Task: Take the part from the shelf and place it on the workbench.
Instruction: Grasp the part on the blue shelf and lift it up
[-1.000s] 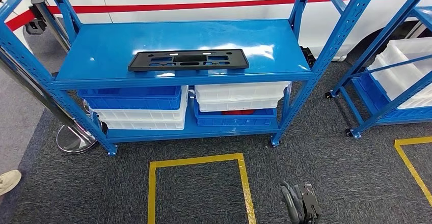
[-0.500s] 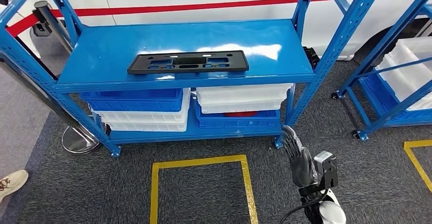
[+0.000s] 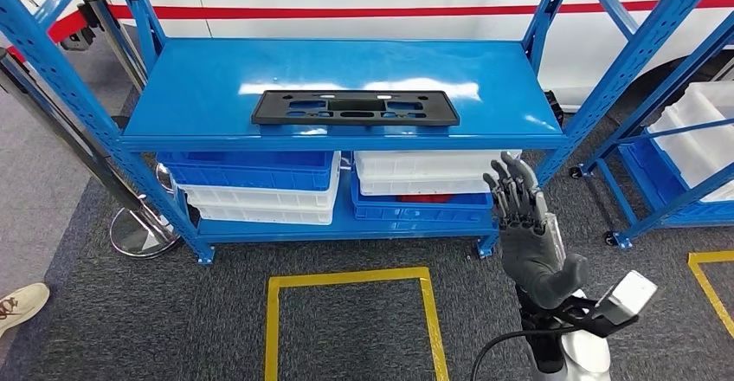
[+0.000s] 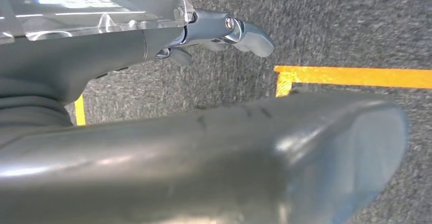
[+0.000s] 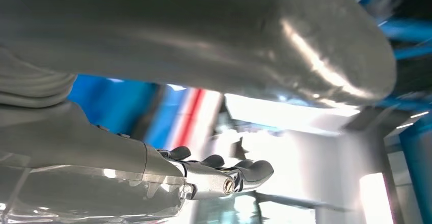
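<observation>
- The flat black plastic part (image 3: 355, 108), a long rectangular plate pierced with cut-out slots, lies on the top board of the blue painted steel shelf (image 3: 216, 78), near that board's front edge and roughly centred between the uprights.
- The part's long axis runs across the robot's view, parallel to the shelf's front edge, so one of its long sides faces the robot.
- The right hand (image 3: 526, 229) is raised in front of the shelf's right corner, above the level of the top board; the part lies forward and to the left of it, well apart.
- That hand holds nothing: its dark fingers (image 3: 511, 186) are spread and point up toward the shelf, with the thick grey thumb out to the side.
- The left hand (image 4: 224, 30) hangs over the grey carpet and a yellow tape line (image 4: 351, 76). It grips nothing visible, and its fingers are open.
- Judging from this, the right hand is the nearer one and would need to move forward and cross leftward to reach the part's right end.
- The shelf top is glossy and reflects light; the part looks matte, thin and rigid, so lifting it off the smooth board may call for catching an edge or a slot.
- Stacked blue and white plastic bins (image 3: 260, 182) fill the lower shelf.
</observation>
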{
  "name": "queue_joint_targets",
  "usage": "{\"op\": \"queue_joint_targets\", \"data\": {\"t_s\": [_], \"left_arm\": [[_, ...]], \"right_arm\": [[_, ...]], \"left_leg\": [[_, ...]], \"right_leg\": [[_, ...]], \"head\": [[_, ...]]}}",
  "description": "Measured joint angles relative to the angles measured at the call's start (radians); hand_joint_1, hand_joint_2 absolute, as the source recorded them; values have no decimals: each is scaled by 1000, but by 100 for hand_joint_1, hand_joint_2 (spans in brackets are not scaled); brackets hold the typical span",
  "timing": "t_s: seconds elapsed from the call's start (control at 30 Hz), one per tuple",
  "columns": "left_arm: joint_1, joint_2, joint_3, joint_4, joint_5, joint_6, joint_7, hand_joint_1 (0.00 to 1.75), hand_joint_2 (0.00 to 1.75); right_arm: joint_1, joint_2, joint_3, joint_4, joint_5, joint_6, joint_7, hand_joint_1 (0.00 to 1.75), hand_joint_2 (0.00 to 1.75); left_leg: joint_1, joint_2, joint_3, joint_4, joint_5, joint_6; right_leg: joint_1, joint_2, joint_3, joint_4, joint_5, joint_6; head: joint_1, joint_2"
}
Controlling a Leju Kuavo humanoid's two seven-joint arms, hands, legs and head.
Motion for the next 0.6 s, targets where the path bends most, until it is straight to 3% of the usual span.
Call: {"op": "queue_joint_targets", "data": {"t_s": [0.03,0.07,0.1,0.2,0.27,0.33,0.4,0.47,0.53,0.57,0.6], "left_arm": [[-2,-1,11,2,-8,0,-3,0,0],[-4,-2,21,4,-17,0,-5,0,0],[-6,-4,31,6,-27,0,-8,0,0],[-14,-11,62,14,-52,0,-16,0,0],[-17,-16,80,19,-67,0,-21,0,0],[-21,-18,95,22,-79,0,-26,0,0],[-24,-19,105,24,-85,0,-28,0,0],[-26,-19,114,26,-88,1,-30,0,0],[-27,-19,121,28,-90,4,-30,0,0],[-26,-19,124,28,-89,5,-29,0,0],[-26,-19,126,29,-89,7,-29,0,0]], "right_arm": [[0,-1,9,-29,-11,9,-10,0,0],[0,-2,18,-56,-22,19,-21,0,0],[0,-3,29,-85,-33,28,-32,0,0],[-6,-8,62,-174,-62,52,-63,0,0],[-11,-11,83,-224,-81,67,-82,0,0],[-12,-13,99,-261,-94,78,-95,0,0],[-13,-15,112,-286,-101,77,-100,0,0],[-14,-17,127,-301,-103,71,-100,0,0],[-13,-20,139,-307,-103,67,-100,0,0],[-13,-21,143,-308,-103,65,-100,0,0],[-12,-22,146,-309,-102,63,-100,0,0]], "left_leg": [[-6,1,0,0,-1,4],[-13,2,2,0,-3,8],[-20,3,5,0,-4,11],[-40,5,17,-1,-10,19],[-44,9,18,-3,-12,18],[-45,15,20,-8,-11,12],[-46,13,18,4,-24,3],[-40,4,-18,88,-73,-10],[-26,2,-78,210,-127,-25],[-18,2,-97,245,-133,-32],[-11,2,-99,245,-120,-40]], "right_leg": [[6,0,-34,63,-20,-5],[13,1,-53,94,-19,-13],[21,1,-51,84,2,-25],[51,-4,30,-100,100,-78],[62,-9,62,-173,116,-99],[61,-5,66,-189,119,-99],[51,-2,79,-214,131,-93],[41,-1,90,-233,139,-88],[37,0,90,-234,139,-88],[35,1,90,-233,138,-86],[33,2,90,-231,136,-82]], "head": [[0,0],[0,0],[0,0],[-2,0],[-3,0],[-4,0],[-5,0],[-7,0],[-8,0],[-8,0],[-8,0]]}}
